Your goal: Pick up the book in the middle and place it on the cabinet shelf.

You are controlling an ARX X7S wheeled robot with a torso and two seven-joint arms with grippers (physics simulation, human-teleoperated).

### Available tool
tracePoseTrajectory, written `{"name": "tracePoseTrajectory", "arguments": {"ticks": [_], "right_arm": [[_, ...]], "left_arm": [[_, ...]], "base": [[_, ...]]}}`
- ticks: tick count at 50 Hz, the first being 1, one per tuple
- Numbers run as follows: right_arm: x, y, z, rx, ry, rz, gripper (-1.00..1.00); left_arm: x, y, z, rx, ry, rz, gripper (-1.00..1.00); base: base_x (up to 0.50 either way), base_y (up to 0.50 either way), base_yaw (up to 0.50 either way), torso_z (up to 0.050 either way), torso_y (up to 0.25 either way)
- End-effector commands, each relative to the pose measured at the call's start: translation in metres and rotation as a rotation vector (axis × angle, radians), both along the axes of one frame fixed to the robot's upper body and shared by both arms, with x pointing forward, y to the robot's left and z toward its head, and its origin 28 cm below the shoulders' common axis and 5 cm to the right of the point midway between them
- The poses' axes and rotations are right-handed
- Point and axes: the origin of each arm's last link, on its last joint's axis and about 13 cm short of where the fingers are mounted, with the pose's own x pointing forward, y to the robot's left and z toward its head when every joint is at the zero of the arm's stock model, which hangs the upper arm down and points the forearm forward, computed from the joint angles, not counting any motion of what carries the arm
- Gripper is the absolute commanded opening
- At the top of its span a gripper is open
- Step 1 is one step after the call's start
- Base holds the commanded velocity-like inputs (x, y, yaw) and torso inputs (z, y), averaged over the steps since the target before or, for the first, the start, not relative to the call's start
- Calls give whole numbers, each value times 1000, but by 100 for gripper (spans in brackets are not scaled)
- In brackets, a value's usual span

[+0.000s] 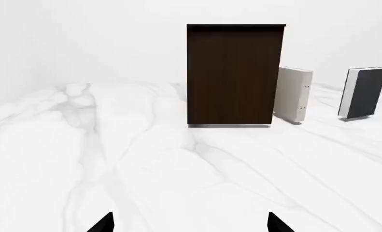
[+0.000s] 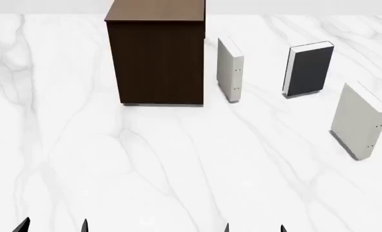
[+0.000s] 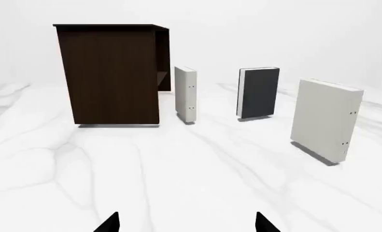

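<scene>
Left gripper (image 2: pixel 52 225): black fingertips spread apart, holding nothing, low over the white marble tabletop (image 2: pixel 177 169).
Right gripper (image 2: pixel 254 227): black fingertips spread apart, holding nothing, above the same tabletop.
Thick dark grey hardback book (image 2: pixel 310 69): upright, far right, well apart from both grippers, between two pale books.
Nearer off-white dotted book (image 2: pixel 360 121): upright, rightmost.
Farther off-white dotted book (image 2: pixel 229 70): upright, just beside the cabinet.
Large dark brown wood-grain cabinet shelf (image 2: pixel 157 53): far side, left of the books.
</scene>
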Motion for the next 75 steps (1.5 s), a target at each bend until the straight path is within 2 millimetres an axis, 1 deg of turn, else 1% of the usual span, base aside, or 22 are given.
{"name": "tracePoseTrajectory", "arguments": {"ticks": [1, 26, 38, 41, 42, 44, 46, 54, 57, 60, 67, 75], "right_arm": [[0, 0, -1, 3, 8, 0, 100], [1, 0, -4, -3, 15, 3, 100], [0, 0, -1, -7, 0, 1, 100], [-1, 0, 5, -3, -83, 5, 100], [-3, 1, 13, 5, -181, 13, 100], [-6, 1, 20, 4, -260, 19, 100], [-11, 1, 35, 17, -452, 0, 100], [-18, 1, 60, -55, -734, -8, 100], [-22, 2, 68, -82, -820, -10, 100], [-24, 2, 72, -91, -863, -13, 100], [-23, 2, 71, -107, -851, -9, 100], [-23, 2, 72, -104, -867, -14, 100]], "left_arm": [[0, 0, 0, -2, 0, 1, 100], [0, 0, 0, 3, 2, 0, 100], [-1, 0, 3, 4, -15, 6, 100], [-2, 0, 8, 17, -100, 20, 100], [-5, 0, 17, 11, -238, 42, 100], [-8, 1, 26, 30, -357, 65, 100], [-14, 2, 40, 35, -529, 112, 100], [-23, 6, 61, 71, -754, 191, 100], [-25, 6, 66, 69, -779, 202, 100], [-27, 6, 69, 78, -814, 206, 100], [-28, 6, 72, 80, -846, 219, 100], [-29, 6, 74, 79, -863, 222, 100]], "base": [[0, 0, 0, 0, 0], [0, 0, 0, 0, 0], [0, 0, 0, 0, 0], [0, 0, 0, 0, 0], [0, 0, 0, 0, 0], [0, 0, 0, 0, 0], [0, 0, 0, 0, 0], [0, 0, 0, 0, 0], [0, 0, 0, 0, 0], [0, 0, 0, 0, 0], [28, 0, 0, 0, 0], [455, -19, 0, 0, 0]]}}
